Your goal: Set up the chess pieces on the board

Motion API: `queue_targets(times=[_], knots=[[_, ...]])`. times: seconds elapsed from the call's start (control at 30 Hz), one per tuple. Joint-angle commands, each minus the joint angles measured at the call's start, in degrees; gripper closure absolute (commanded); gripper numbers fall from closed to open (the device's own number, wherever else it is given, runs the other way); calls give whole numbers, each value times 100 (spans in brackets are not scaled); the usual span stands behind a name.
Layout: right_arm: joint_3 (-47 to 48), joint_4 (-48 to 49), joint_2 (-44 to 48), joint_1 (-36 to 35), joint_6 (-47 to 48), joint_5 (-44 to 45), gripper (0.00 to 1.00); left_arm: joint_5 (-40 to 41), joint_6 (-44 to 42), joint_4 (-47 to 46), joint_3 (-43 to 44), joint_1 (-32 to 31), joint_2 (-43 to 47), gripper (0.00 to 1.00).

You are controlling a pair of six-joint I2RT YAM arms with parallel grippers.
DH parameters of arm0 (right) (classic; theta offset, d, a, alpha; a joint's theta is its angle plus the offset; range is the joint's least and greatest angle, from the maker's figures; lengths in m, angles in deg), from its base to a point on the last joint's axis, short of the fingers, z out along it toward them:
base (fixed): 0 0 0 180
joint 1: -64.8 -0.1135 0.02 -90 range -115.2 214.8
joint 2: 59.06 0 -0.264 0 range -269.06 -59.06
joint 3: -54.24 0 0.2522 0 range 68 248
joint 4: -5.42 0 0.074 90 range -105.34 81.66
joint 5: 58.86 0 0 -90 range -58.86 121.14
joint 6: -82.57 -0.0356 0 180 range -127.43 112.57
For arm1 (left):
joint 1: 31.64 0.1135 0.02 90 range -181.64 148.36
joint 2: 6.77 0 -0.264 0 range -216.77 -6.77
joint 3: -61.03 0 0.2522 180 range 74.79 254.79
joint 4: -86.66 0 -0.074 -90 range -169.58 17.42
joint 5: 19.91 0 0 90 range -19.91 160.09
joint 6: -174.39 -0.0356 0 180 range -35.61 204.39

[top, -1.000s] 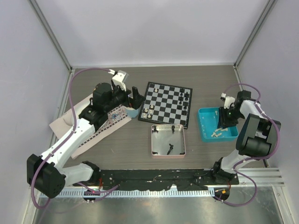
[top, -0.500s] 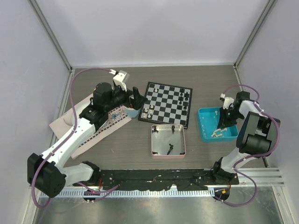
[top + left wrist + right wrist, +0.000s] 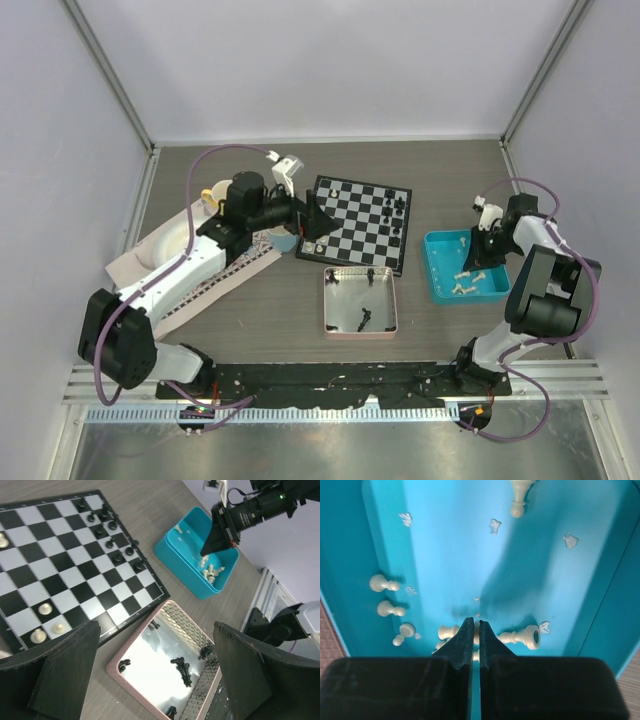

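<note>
We see a matt wood-grain table, a smooth glossy plastic blue tray holding plastic chess pieces, and a pink tray floored in shiny embossed metal.

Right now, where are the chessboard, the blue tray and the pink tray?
chessboard (image 3: 352,226), top view, a middle square.
blue tray (image 3: 442,261), top view, bare floor near its left wall.
pink tray (image 3: 343,305), top view, bare floor, left half.

Top cam, high behind bases, looks down on table; L wrist slants over board; R wrist close inside blue tray, shared by all.
</note>
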Motion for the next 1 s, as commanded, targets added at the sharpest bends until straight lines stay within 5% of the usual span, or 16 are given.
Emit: queue_targets(times=[0.0,0.2,0.57,0.97], knots=[[292,10,387,-1,-241,-378,99,-386,-25,-330,440,-330,-243,1],[591,28,554,8,-514,-703,99,-369,-465,-558,633,-1033,-797,0],[740,-210,660,149,-883,-1863,99,-475,1097,-1823,2057,-1869,-3063,2],[749,-421,660,315,-1366,-2628,99,659,1433,-3415,2136,-2378,-4023,4]])
